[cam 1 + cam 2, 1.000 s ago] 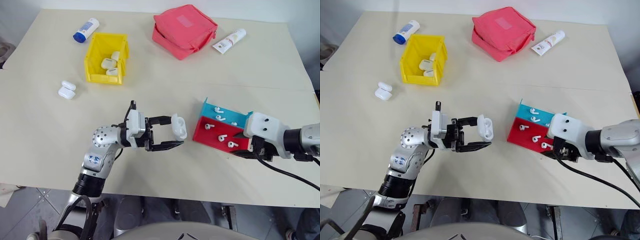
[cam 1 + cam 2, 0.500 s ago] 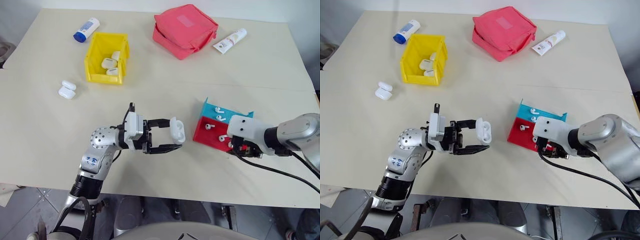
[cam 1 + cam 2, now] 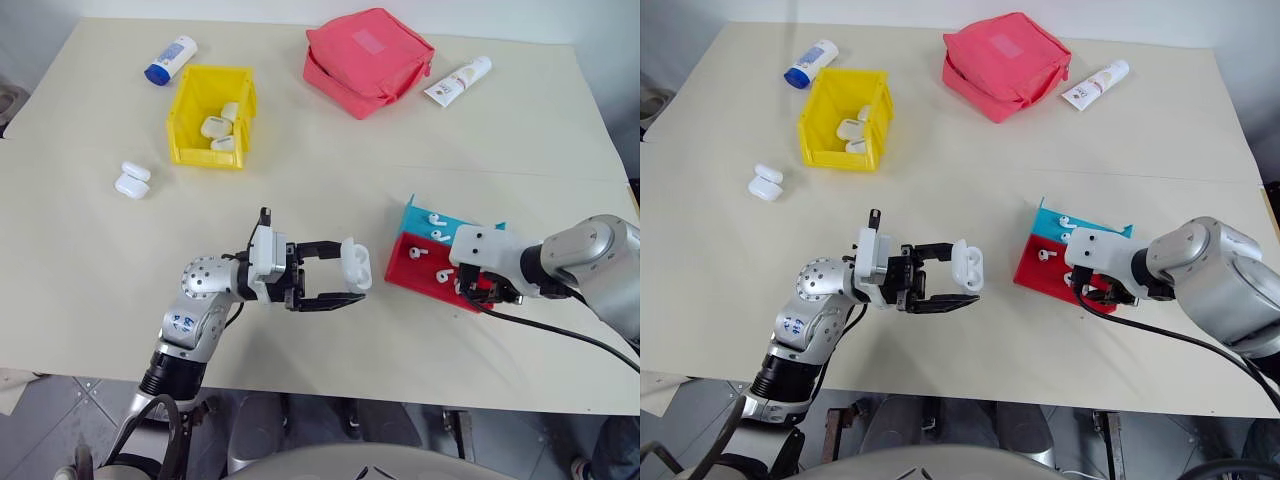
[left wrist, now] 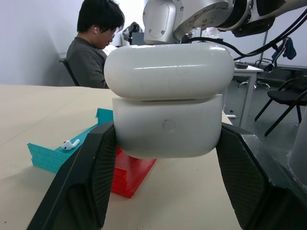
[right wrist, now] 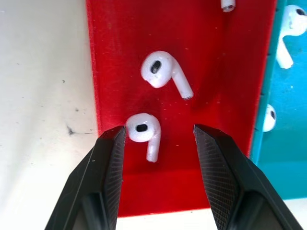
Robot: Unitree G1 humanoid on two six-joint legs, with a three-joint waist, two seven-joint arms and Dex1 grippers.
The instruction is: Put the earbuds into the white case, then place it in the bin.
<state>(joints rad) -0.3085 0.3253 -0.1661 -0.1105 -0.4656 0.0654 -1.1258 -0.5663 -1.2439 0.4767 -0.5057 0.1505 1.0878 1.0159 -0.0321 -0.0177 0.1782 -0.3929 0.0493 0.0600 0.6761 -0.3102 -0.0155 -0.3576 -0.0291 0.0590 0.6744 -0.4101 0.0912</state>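
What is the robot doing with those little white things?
It is packing earbuds. The left gripper holds a white case above the table. The right gripper is open over the red tray, its fingers on either side of one earbud, not yet pinching it. The yellow bin holds a few cases.

Open table [image 3: 330,190] between bin [image 3: 212,117] and red tray [image 3: 430,270], seemingly unobstructed.

The right gripper [image 5: 156,139] hid part of the red tray [image 3: 410,270] in the head views, a far earbud [image 5: 228,5] was cut off by the wrist picture's edge, and the yellow bin [image 3: 188,120] held perhaps three cases.
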